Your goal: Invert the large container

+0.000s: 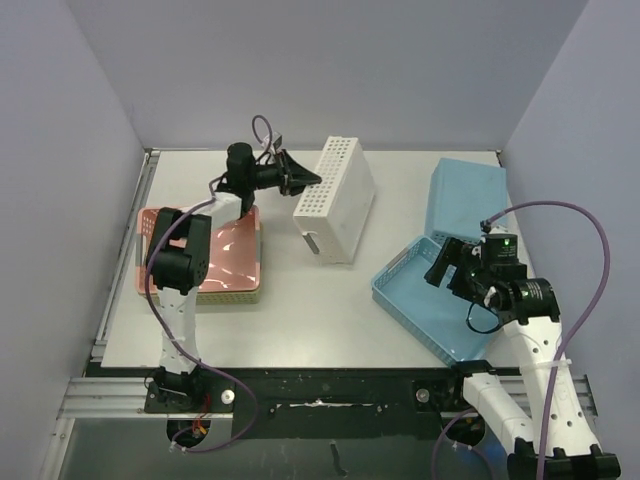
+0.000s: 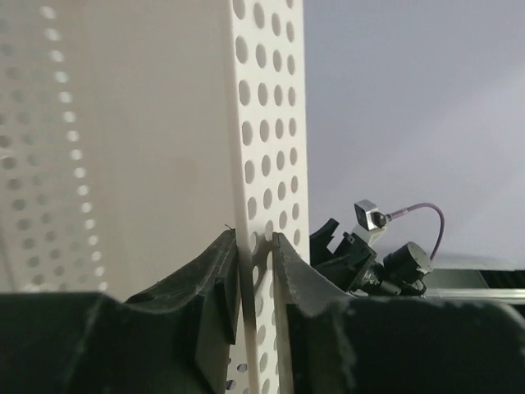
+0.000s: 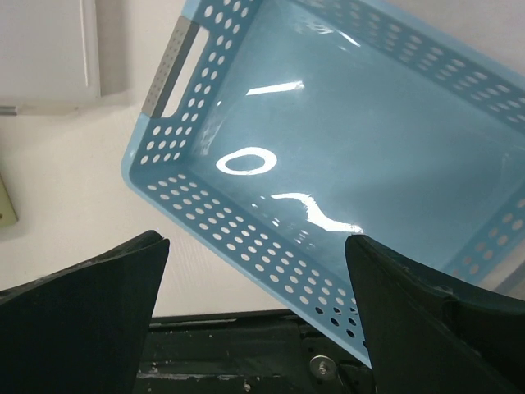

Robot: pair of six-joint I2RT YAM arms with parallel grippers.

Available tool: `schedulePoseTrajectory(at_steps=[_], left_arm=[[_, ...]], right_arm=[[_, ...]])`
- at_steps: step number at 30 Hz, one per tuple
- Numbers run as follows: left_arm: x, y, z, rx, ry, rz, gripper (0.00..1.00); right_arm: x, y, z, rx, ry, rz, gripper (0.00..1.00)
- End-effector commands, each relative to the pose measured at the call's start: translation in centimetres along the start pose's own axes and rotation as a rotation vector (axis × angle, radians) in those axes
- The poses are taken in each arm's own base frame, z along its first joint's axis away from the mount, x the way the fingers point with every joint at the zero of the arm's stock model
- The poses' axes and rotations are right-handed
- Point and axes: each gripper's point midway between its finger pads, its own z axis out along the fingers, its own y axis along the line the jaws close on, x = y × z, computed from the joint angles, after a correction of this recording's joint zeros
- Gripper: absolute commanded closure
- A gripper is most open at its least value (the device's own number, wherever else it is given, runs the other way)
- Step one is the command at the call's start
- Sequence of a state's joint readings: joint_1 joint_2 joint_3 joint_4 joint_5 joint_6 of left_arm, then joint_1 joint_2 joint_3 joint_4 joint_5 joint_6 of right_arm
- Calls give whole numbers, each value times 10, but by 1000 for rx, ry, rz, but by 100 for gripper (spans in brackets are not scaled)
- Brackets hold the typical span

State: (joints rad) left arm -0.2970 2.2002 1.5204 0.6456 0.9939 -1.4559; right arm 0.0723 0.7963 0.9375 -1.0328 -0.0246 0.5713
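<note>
Four plastic pieces spread across the pale grey table, two arms over them. At far left, a shallow salmon-pink rectangular tray, flat on the table, partly hidden behind the left arm's upper links. Just to its right and further back, the left gripper, reaching toward the middle and pinching the large white perforated plastic container. Seen from the left wrist, left gripper pressed onto one thin hole-dotted wall, one black pad on each face of it, no gap showing. Container near the table's centre, steeply tilted, neither upright nor fully inverted, perforated long side turned up and left, handle slot on its near end, lower edge down by the table; contact there not clear. Well apart to the right, a light blue perforated plastic basket, open side up, lying at an angle near the front edge. Behind it, touching or nearly so, a light blue plain-topped box. Over the basket's right part, the right gripper, holding nothing. From the right wrist, right gripper spread wide, one finger above the basket's near rim, the other beside it over the table.
</note>
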Motion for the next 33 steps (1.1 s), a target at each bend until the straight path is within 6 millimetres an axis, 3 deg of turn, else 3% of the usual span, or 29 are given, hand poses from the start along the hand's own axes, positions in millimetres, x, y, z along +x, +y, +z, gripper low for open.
schedulePoseTrajectory(at_steps=[1, 5, 8, 11, 17, 21, 24, 28, 33], left_arm=[[-9, 28, -28, -182, 12, 109, 73], [-26, 48, -39, -408, 7, 208, 60], [-43, 50, -49, -561, -6, 303, 55], [-58, 46, -61, -682, -30, 378, 49], [-84, 1, -86, -815, -157, 560, 28], [-94, -36, -106, -873, -268, 641, 23], [-95, -60, -119, -903, -320, 679, 23], [-77, -90, -121, -872, -319, 715, 23], [-45, -109, -124, -851, -306, 762, 23]], right_arm=[[3, 25, 8, -152, 44, -87, 6], [31, 37, 21, -210, 183, -132, 5], [55, 56, 29, -277, 267, -176, 3], [80, 60, 43, -261, 343, -203, 2], [99, 48, 64, -139, 377, -257, 5], [105, 48, 68, -138, 389, -270, 25], [104, 48, 70, -120, 382, -278, 42], [104, 46, 72, -84, 381, -303, 61], [100, 56, 70, -49, 367, -373, 67]])
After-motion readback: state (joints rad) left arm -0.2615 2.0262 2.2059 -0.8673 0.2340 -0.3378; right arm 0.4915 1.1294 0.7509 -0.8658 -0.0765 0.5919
